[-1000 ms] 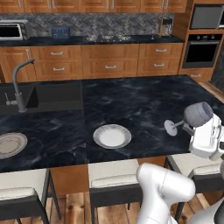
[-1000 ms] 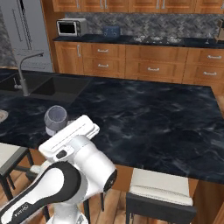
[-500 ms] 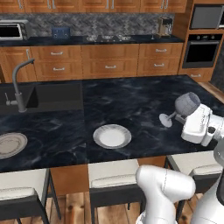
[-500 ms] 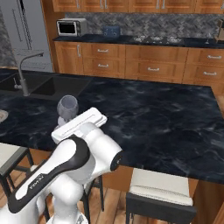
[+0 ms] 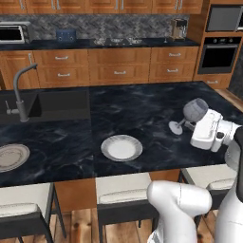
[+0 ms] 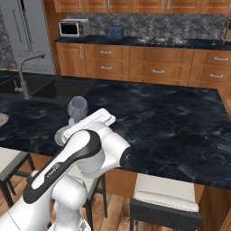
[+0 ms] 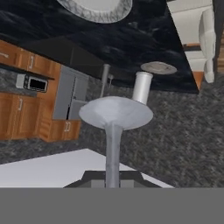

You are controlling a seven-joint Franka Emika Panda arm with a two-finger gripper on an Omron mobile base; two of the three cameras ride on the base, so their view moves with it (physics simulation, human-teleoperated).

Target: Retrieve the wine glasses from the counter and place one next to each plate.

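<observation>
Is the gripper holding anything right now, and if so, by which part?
Yes: the gripper holds a wine glass by its stem, carried tilted above the counter.

Left base view: from behind and left of the arm, looking forward and down across the surface (image 5: 142,109) toward the back cabinets (image 5: 118,71). Right base view: from behind and right, same heading, sharing that surface (image 6: 180,117), the sink tap (image 6: 25,74) and the back wall. Hand view: rolled over, close along a glass stem (image 7: 113,148), plate (image 7: 96,8) at top.
</observation>
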